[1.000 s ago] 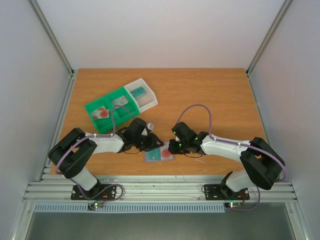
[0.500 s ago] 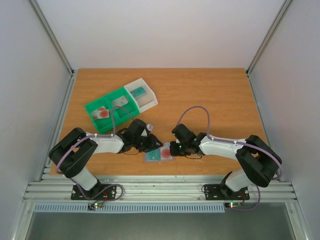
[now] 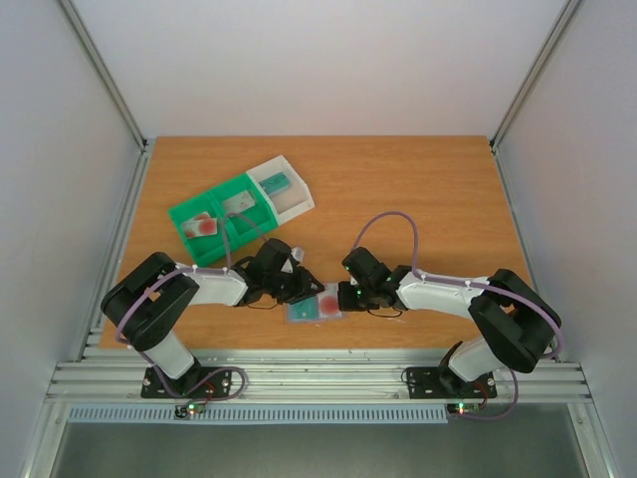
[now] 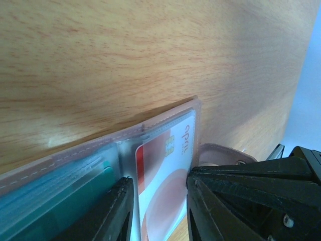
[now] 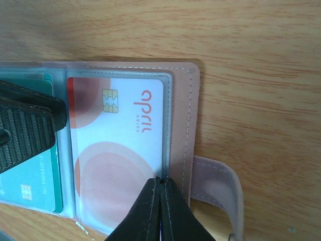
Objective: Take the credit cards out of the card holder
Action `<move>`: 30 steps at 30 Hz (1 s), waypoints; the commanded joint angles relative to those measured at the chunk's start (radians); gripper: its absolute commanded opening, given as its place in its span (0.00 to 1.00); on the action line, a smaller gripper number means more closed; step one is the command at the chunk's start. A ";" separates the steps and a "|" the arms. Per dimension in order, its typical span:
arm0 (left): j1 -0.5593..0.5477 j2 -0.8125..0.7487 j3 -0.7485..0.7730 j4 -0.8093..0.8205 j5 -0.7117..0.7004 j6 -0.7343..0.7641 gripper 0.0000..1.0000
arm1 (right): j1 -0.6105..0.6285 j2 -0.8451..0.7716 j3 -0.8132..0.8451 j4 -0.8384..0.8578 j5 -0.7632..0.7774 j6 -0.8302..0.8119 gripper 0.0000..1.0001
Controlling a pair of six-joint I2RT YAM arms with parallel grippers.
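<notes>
I have the pale card [image 5: 120, 125] and teal card [image 5: 37, 186] both in the card holder [image 5: 193, 125], left gripper [image 4: 159, 181] spread and pinning it, right gripper [image 5: 160, 188] closed at the pale card's edge.

Two white-and-black arms [image 3: 214, 287] carry looping purple cables [image 3: 390, 214] and small green lights [image 3: 356, 290].

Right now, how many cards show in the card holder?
2: a pale red-marked card in the holder's right panel, a teal card in the left. Others may hide behind.
</notes>
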 commanded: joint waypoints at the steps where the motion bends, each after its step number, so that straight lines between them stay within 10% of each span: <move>1: -0.007 0.026 -0.020 0.040 -0.024 0.000 0.29 | 0.005 0.024 -0.026 0.008 0.010 0.012 0.02; 30: -0.007 0.036 -0.033 0.106 -0.008 -0.036 0.21 | 0.005 0.031 -0.061 0.060 -0.025 0.038 0.01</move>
